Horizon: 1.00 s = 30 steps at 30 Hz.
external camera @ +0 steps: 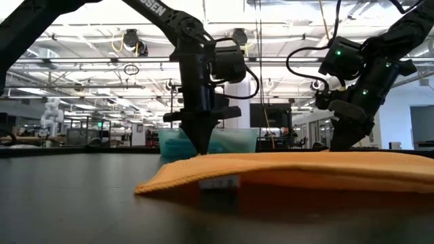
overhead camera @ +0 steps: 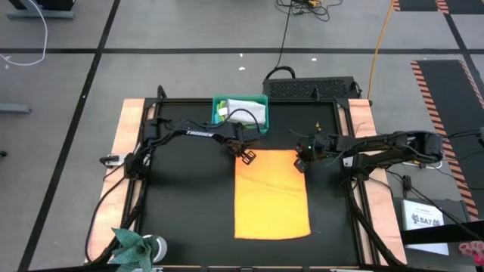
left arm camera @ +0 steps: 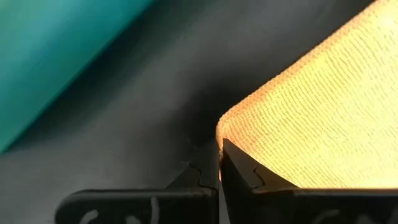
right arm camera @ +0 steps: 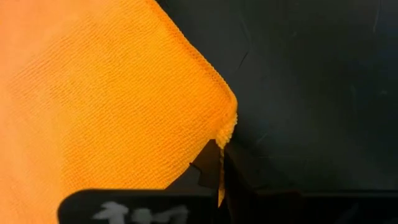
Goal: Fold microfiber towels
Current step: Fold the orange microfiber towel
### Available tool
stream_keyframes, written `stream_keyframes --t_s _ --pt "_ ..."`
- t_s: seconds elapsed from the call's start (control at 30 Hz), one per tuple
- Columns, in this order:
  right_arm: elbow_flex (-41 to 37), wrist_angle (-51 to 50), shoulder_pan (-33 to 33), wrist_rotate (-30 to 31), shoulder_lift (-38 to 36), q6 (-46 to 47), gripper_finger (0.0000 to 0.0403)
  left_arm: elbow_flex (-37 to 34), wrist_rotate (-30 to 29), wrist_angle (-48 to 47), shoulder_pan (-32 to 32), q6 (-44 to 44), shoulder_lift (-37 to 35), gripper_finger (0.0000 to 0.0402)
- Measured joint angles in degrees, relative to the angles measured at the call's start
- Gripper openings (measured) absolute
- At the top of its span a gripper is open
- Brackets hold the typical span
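Broadly, black table top (overhead camera: 181, 204) framed in pale wood, seen from above with both dark arms reaching in from the sides. Spread flat on the mat near the centre, slightly toward the right: orange-yellow towel (overhead camera: 271, 193), a rectangle with its long sides running toward the near edge. From table height, same towel (external camera: 298, 167) lying low with its near-left edge slightly lifted and a small white label showing beneath the hem.

Beyond the towel's far edge, teal bin (overhead camera: 240, 111) against the back of the mat, holding pale and lime-green cloth; exact contents hard to tell. At the near-left corner of the table, crumpled teal cloth (overhead camera: 132, 245) beside a small white object.

Down at the towel's far-left corner, left gripper (overhead camera: 247, 156), fingers pressed together and pinching the corner's tip, as shown close up in its wrist view (left arm camera: 219, 163). Down at the far-right corner, right gripper (overhead camera: 300, 162), fingers likewise closed tight, nipping the very point of the cloth (right arm camera: 221, 163). Both corners lying at or close to mat level, towel uncreased between them.
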Motion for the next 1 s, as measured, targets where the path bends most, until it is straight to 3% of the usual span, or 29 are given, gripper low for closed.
stream_keyframes --t_s 0.53,0.8,1.0 --pt "-0.05 -1.87 1.24 1.09 -9.04 0.56 0.0001 0.02 -1.38 0.26 -0.92 -0.48 -3.98 0.0002" --pt "1.99 -13.31 4.67 1.62 -14.21 1.5 0.0 0.02 -2.55 -1.23 -4.03 -1.54 -4.92 0.0001" --pt "5.7 -16.11 9.18 1.72 -15.73 2.74 0.0 0.02 -3.34 -5.32 -6.4 -2.79 -6.03 0.0001"
